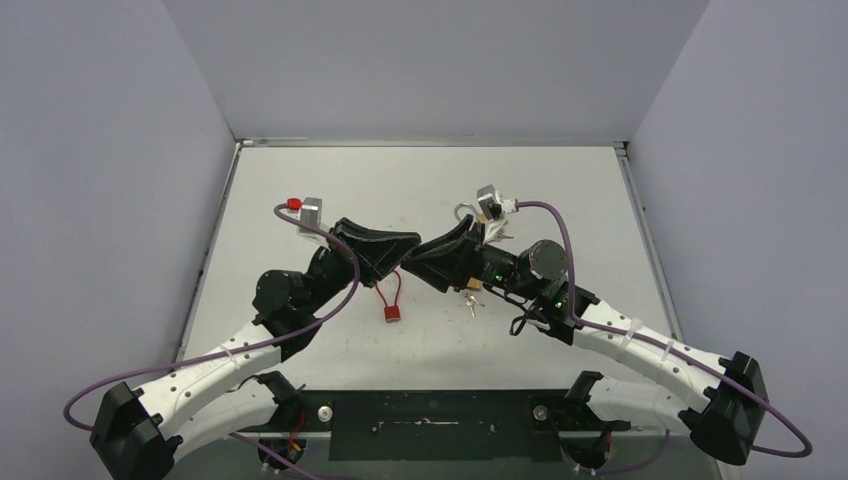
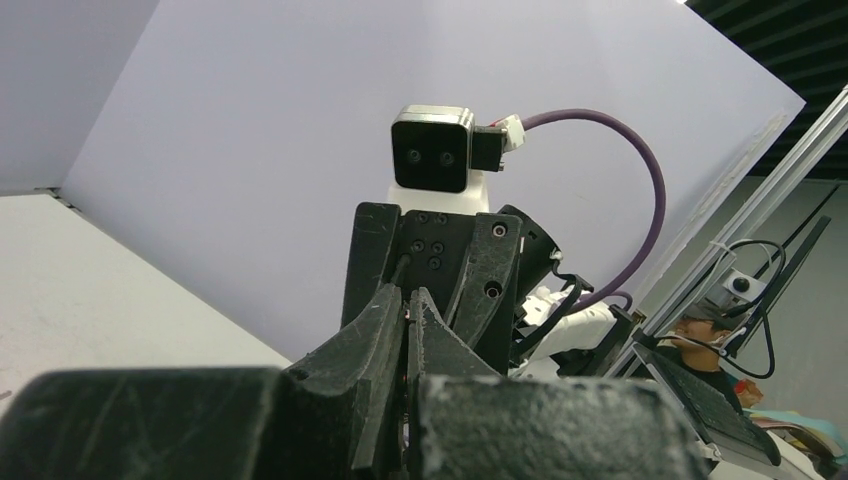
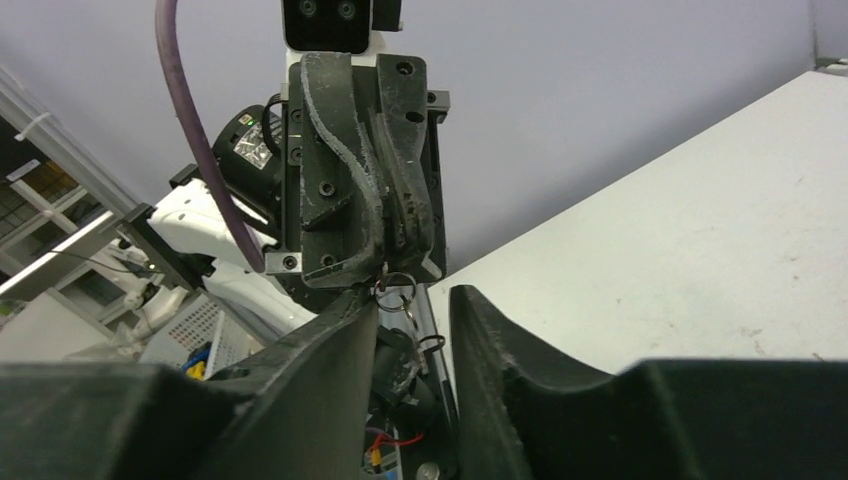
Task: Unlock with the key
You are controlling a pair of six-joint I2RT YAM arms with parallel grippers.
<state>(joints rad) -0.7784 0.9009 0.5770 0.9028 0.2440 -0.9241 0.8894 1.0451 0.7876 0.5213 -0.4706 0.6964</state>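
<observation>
My left gripper (image 1: pixel 408 246) is shut. In the right wrist view a small metal key ring (image 3: pixel 396 290) with a key hangs from its closed tips. My right gripper (image 1: pixel 428 254) is open and meets the left one tip to tip, the ring just beyond its left finger (image 3: pixel 340 340). In the left wrist view the left gripper (image 2: pixel 407 300) points at the right gripper's body. A red padlock (image 1: pixel 392 313) with a red cable loop sits below both grippers. It lies on the table.
A small bunch of keys (image 1: pixel 470 300) lies under the right arm. A silver metal loop (image 1: pixel 462 212) shows beside the right wrist camera, partly hidden. The white table (image 1: pixel 333 326) is walled at the back and both sides.
</observation>
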